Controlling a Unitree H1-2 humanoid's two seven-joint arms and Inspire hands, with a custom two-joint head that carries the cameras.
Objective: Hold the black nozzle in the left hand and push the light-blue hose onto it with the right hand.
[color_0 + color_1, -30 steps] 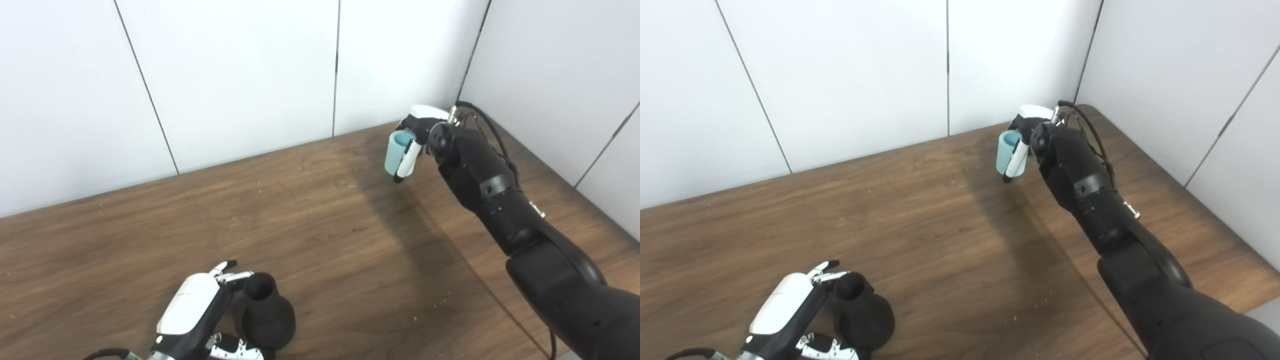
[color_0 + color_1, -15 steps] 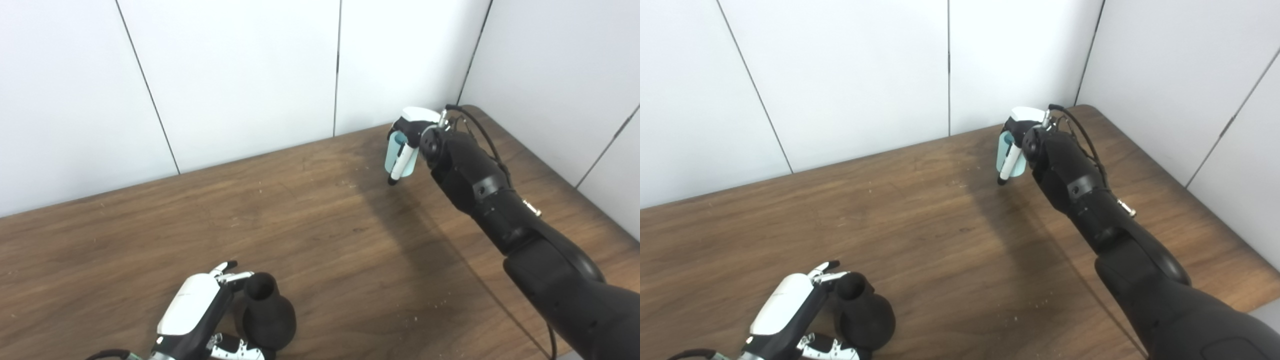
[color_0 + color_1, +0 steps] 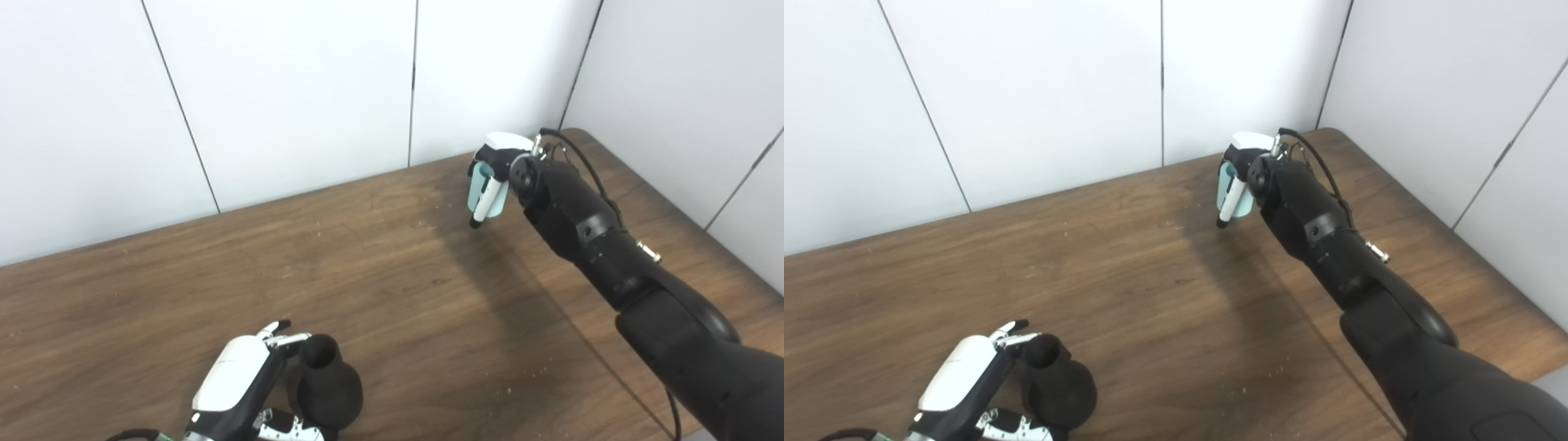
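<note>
The black nozzle [image 3: 327, 386], a bulbous piece with a narrow open neck pointing up, stands on the wooden table [image 3: 392, 288] near its front edge. My left hand [image 3: 245, 383] is shut on it, fingers around the neck and thumb against the bulb. Far across the table, near the back right corner, my right hand [image 3: 497, 164] is shut on the short light-blue hose [image 3: 479, 193], standing upright on the wood. The hand hides much of the hose. Hose and nozzle are far apart.
White wall panels [image 3: 294, 92] close the table at the back and on the right. The table's right edge [image 3: 1507, 288] runs diagonally beside my right forearm. A thin cable [image 3: 612, 380] trails along that arm. Small crumbs dot the wood.
My right hand has moved a little to the left over the hose, so less of its open end shows. The left hand and nozzle have stayed put.
</note>
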